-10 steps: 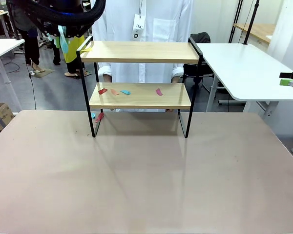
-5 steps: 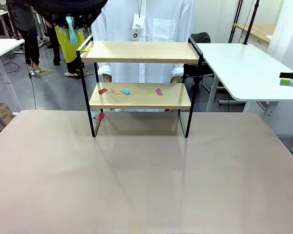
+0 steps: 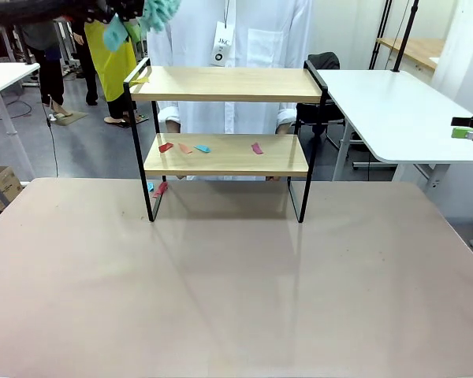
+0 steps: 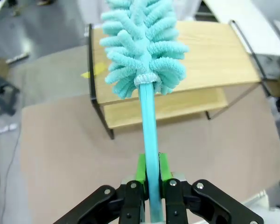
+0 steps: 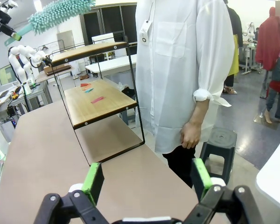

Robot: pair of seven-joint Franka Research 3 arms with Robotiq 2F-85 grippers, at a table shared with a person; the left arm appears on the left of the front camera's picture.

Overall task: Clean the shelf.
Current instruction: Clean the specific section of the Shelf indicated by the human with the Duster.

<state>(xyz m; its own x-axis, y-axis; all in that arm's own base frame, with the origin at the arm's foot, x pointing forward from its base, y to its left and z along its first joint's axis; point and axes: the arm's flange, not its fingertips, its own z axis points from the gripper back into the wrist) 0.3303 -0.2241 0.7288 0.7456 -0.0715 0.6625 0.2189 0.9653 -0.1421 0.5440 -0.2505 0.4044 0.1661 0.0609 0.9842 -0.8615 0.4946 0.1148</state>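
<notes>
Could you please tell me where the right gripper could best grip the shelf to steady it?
Likely the raised black side rail at the shelf's right end, approached from above: it is a thin bar standing clear of the top board, narrow enough for the open right gripper.

Left gripper [image 4: 151, 164] and right gripper [image 5: 147, 179] show black linkages, green pads [image 4: 141, 167], seemingly silver screws.

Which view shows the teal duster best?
Left wrist view: the duster shows close, head and handle, clamped in the left pincer. Front view crops it at the top edge; right wrist view shows it small, far off.
</notes>
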